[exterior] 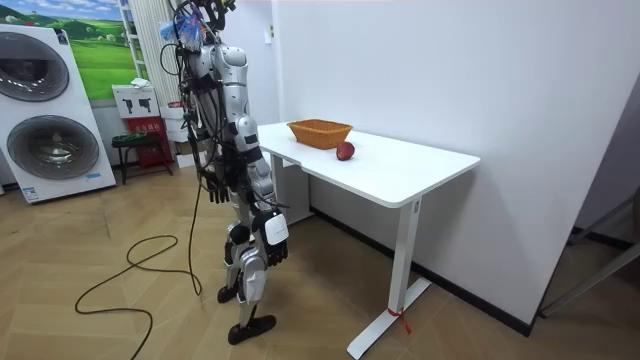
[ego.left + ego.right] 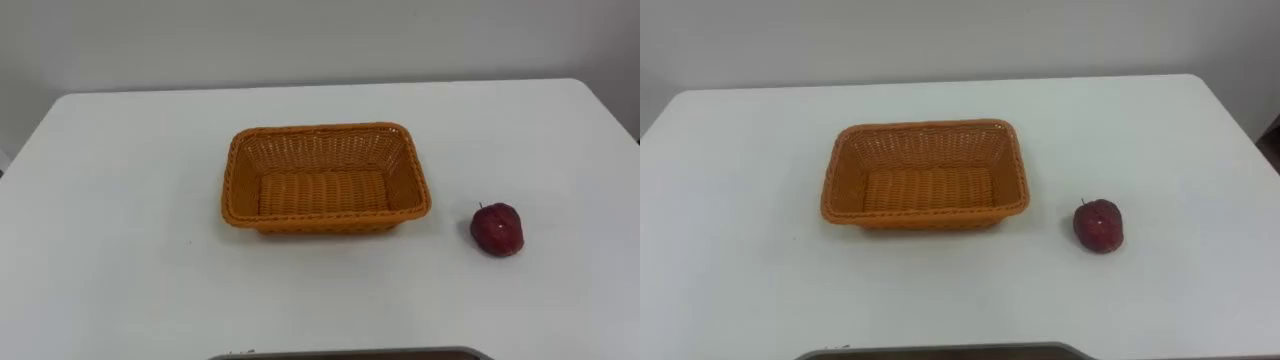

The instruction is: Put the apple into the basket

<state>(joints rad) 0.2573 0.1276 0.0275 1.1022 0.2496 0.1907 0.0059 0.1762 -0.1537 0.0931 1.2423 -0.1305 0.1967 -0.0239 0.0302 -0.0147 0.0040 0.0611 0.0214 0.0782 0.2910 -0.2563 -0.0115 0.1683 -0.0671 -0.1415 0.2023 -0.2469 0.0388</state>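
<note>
Dark red apple (image 2: 497, 229), round and glossy, stem dimple turned upward, a pale glint on the skin. Rests upright on the white table (image 2: 120, 200), toward the robot's right side, free of any hand. Looks firm and smooth, so likely to roll if nudged off centre rather than gripped squarely. To its left, apart from it, an orange wicker basket (image 2: 325, 180): rectangular, open side up, empty, near the table's middle. Appears to be the very first step, with the reach not begun and no grasp made. Next move, by this layout: raise the right hand (image 1: 274, 232) over the table edge, carry it out to the apple, close round the widest part from above or from the side, lift clear of the woven rim, then set it down inside. That assumes the basket as the goal, which the task does not name. In the room view, standing at the table's long front side, facing it, arms down. Left hand (image 1: 213, 186) low by the hip, right hand lower beside the thigh. Too small there to tell whether released or clenched; impossible to say.
</note>
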